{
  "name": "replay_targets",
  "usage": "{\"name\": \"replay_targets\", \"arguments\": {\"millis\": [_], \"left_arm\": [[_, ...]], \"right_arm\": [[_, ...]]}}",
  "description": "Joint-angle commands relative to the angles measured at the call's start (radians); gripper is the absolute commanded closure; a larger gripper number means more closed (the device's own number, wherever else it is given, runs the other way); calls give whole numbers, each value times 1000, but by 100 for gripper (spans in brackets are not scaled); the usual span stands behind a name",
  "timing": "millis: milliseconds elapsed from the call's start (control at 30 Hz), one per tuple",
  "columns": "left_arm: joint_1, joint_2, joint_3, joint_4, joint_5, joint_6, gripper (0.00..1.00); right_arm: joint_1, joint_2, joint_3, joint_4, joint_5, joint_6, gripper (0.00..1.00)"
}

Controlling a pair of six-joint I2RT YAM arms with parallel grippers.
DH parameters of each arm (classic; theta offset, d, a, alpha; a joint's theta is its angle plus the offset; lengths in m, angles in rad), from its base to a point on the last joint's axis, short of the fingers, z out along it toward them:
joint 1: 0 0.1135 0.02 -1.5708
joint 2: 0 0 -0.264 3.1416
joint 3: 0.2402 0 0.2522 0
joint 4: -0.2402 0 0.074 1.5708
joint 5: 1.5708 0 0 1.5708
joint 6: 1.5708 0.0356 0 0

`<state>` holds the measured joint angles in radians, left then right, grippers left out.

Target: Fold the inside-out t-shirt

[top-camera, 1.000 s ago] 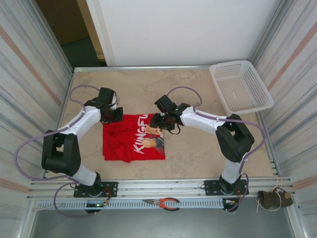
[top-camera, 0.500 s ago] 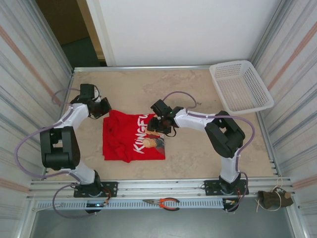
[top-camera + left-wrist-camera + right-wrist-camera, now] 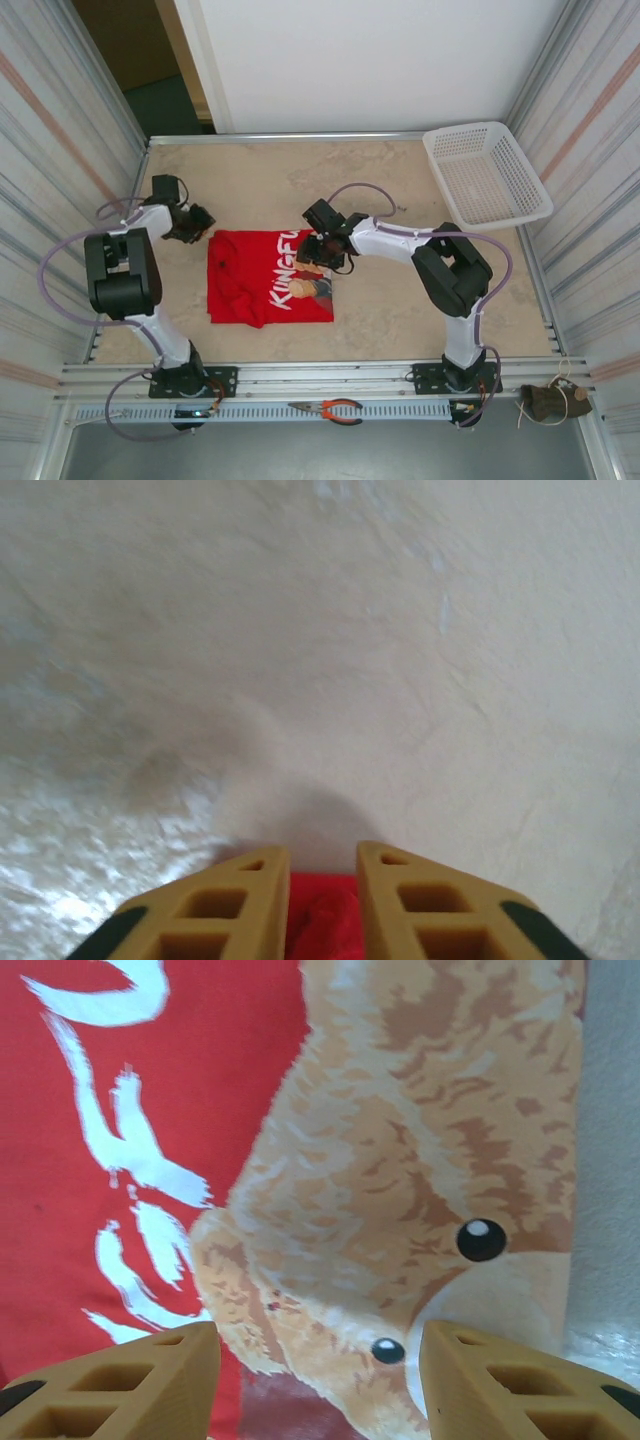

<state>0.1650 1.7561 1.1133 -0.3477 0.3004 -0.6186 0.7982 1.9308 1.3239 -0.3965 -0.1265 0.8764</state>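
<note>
The inside-out t-shirt [image 3: 250, 285] lies folded into a rough red square on the table, with its bear graphic and white lettering [image 3: 290, 270] facing up on the right part. My left gripper [image 3: 200, 222] sits low at the shirt's upper left corner. In the left wrist view, that gripper [image 3: 323, 855] has its fingers narrowly apart with a fold of red cloth [image 3: 322, 925] between them. My right gripper [image 3: 318, 255] hovers over the shirt's upper right part. Close up, it [image 3: 320, 1335] stands partly open above the bear's face [image 3: 400, 1160], with nothing between its fingers.
A white plastic basket [image 3: 487, 175] stands at the back right corner. Red-handled pliers [image 3: 330, 408] lie on the front rail, with a brown bundle [image 3: 555, 400] at the front right. Bare table [image 3: 400, 310] lies right of the shirt. Corrugated walls close both sides.
My left arm swung left and back, pulling the shirt's upper left corner out flat, and its jaws have parted. The right gripper dipped slightly over the graphic.
</note>
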Motion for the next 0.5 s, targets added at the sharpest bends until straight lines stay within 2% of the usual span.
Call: {"name": "replay_targets", "arguments": {"millis": [0,133,200,367,467], "left_arm": [[-14,-119,30,-21,60,3,64],[-83,-314,-64,-39,111,-21,57],[-142,-412,-115,-81,100,-11,55],[-382,-633,-215,-237,-67,19,53],[-547,-744,-309,-163,-88,-92,52]], "right_arm": [[-18,-44,49,-71,42,-55,46],[-76,-33,75,-110,55,-103,44],[-106,-12,95,-127,47,-129,43],[-155,79,190,-189,34,-191,41],[-167,123,231,-200,33,-207,41]]}}
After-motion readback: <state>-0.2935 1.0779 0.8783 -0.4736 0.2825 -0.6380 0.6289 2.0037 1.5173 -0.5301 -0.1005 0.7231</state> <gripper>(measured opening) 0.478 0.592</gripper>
